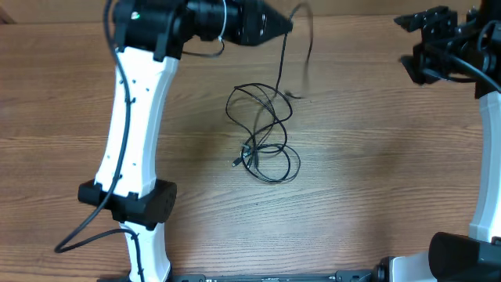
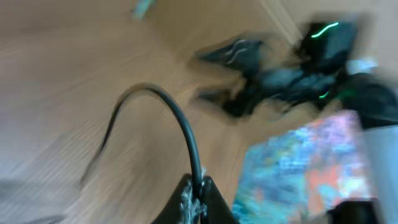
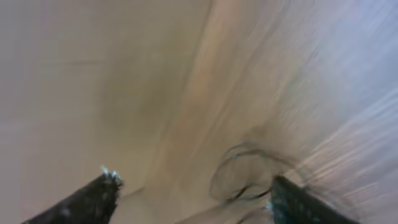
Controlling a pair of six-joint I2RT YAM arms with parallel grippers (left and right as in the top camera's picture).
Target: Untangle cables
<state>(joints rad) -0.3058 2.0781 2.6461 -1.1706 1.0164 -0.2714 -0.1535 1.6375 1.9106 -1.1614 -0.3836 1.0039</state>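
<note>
From overhead, my left gripper is clamped on one cable running up from the cables tangled on the desk; right gripper well apart. Left wrist: jaws shut on that cable. Right wrist: jaws wide, empty, cables below. Best pull slowly and upward, right gripper pinning the pile so loops slip free

Three views, one light wooden table: one high, two on the wrists.
Overhead stares straight down from afar; the left wrist view peers past the left gripper, close and blurred, across at the right gripper; right wrist tilts down at the thin black cable loops overhead also catches.
</note>
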